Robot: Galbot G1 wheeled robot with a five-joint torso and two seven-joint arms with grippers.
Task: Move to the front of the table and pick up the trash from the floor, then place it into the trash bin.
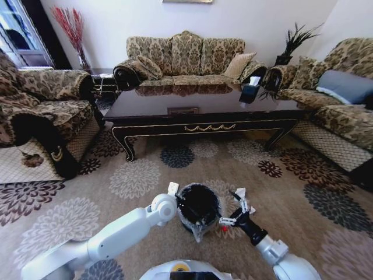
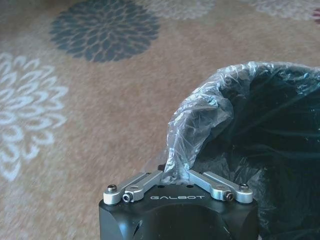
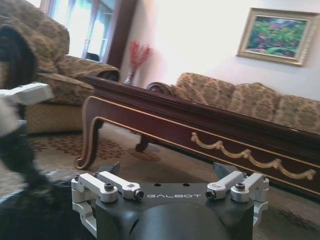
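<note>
Left pincer (image 2: 176, 176): pinching the clear liner at the bin's (image 1: 199, 205) rim.
Right pincer (image 1: 235, 209): spread, beside the bin.
Trash: red-capped bottle (image 1: 224, 228) on the carpet (image 1: 134, 181), under the right pincer.
Handling: likely light, slippery, crushable; grip mid-body.

Floor (image 1: 145, 157) = beige carpet w/ big round flower medallions in cream, grey, dark blue & brown. Table (image 1: 204, 125) is glossy dark wood w/ gold scroll trim. Trash bin (image 1: 198, 204) black, clear liner. Sofas (image 1: 186, 55): tan/brown damask pattern.
</note>
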